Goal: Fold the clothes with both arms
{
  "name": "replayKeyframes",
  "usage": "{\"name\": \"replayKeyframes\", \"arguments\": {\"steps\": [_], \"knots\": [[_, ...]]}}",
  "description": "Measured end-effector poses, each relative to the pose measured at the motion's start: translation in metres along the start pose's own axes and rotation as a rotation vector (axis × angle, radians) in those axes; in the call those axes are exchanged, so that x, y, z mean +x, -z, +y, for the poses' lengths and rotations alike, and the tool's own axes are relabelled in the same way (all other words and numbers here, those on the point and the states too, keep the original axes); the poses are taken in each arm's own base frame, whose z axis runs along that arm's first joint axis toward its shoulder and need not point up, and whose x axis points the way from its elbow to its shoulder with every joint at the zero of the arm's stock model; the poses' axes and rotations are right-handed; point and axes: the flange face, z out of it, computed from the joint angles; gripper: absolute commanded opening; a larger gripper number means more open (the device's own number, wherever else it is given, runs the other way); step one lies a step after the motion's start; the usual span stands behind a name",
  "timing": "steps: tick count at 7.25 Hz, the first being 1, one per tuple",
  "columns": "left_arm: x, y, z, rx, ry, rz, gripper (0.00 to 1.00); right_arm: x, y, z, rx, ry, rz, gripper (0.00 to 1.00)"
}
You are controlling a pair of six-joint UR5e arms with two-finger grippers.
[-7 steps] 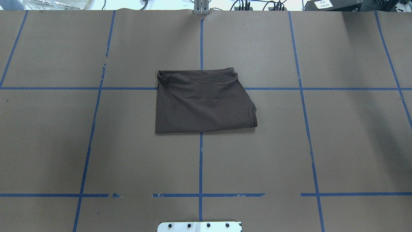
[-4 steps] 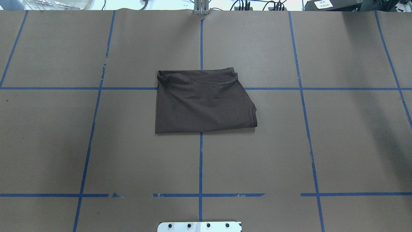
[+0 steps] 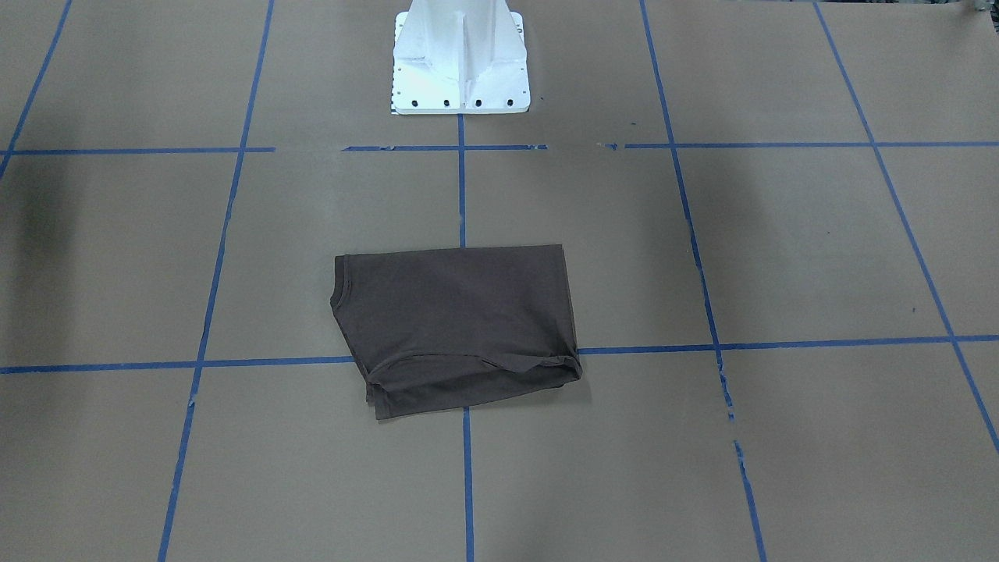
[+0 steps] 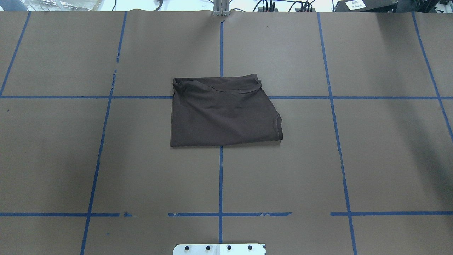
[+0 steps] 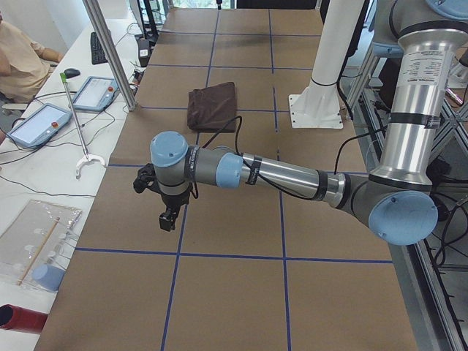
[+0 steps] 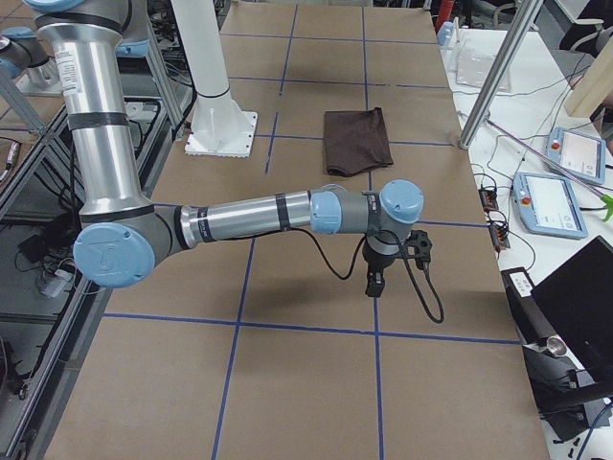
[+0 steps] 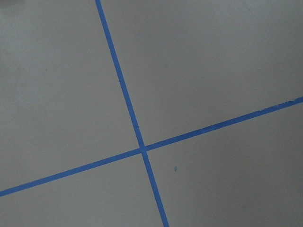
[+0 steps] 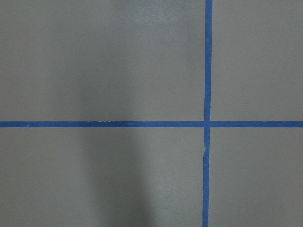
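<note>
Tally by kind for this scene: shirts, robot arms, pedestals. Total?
shirt: 1
arms: 2 (left arm, right arm)
pedestal: 1
Total: 4

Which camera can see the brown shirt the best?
The overhead view: the folded shirt lies mid-picture with nothing covering it. The front-facing view shows it nearly as well. Both side views show it small and far. The wrist cameras see only paper and tape.

T-shirt (image 4: 223,113) on table (image 4: 354,159) centre | pedestal base (image 3: 460,62) robot-side of it | left gripper (image 5: 167,219) above table left of T-shirt | right gripper (image 6: 374,285) above table right of T-shirt
</note>
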Motion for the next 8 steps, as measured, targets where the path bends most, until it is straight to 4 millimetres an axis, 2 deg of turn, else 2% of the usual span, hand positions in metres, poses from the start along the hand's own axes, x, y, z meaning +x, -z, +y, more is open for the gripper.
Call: {"name": "replayKeyframes", "arguments": {"steps": [6,8], "knots": [[-0.002,-0.006,0.004,-0.014,0.008,0.001,1.00,0.002,0.001,-0.001,0.004,0.079,0.028,1.00],[-0.024,-0.031,0.011,-0.057,0.047,0.007,1.00,0.003,0.000,-0.001,0.002,0.081,0.031,1.00]]}}
